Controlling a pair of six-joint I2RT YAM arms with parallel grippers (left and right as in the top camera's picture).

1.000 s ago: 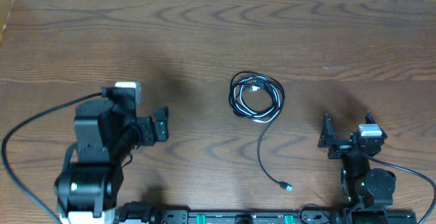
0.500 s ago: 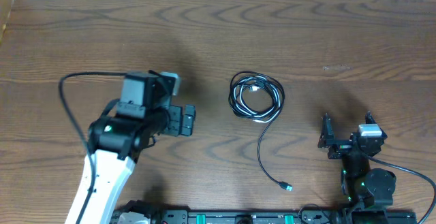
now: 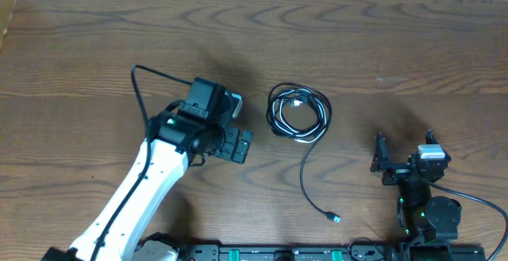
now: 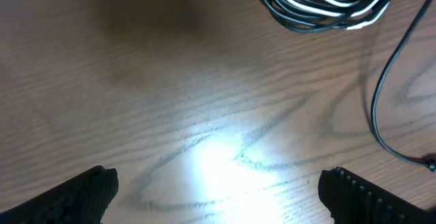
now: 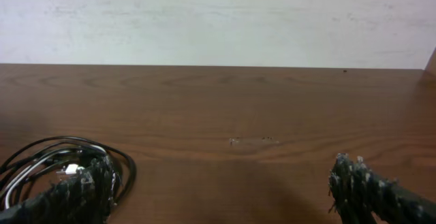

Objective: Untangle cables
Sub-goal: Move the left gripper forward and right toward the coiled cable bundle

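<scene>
Since the earlier overhead views, the left arm has swung from the near-left corner toward the middle of the counter (image 3: pixel 397 39), carrying the left claw (image 3: pixel 237 144) near the left flank of the cables (image 3: pixel 298 114). The cables and the right arm have kept their places.

The cables lie a little beyond the counter's centre as one tight coil, with a short white cord (image 3: pixel 298 101) wound among loops of black cord. One black tail (image 3: pixel 303 174) leaves the coil's near side and curves toward the robot, ending in a small plug (image 3: pixel 335 218). Nothing touches the coil.

In the left wrist view the coil (image 4: pixel 327 6) sits at upper right, ahead of the left claw (image 4: pixel 218 186), which is spread fully apart and grips nothing. The right claw (image 3: pixel 403 154), likewise wide and empty, waits well apart at the near right.

Step in hand, as judged: the approach, with no cord yet grasped. The next move would call for lowering the left claw over a single strand at the coil's rim. The right claw would meanwhile take the free tail, so that the white cord comes out without dragging the whole bundle.
</scene>
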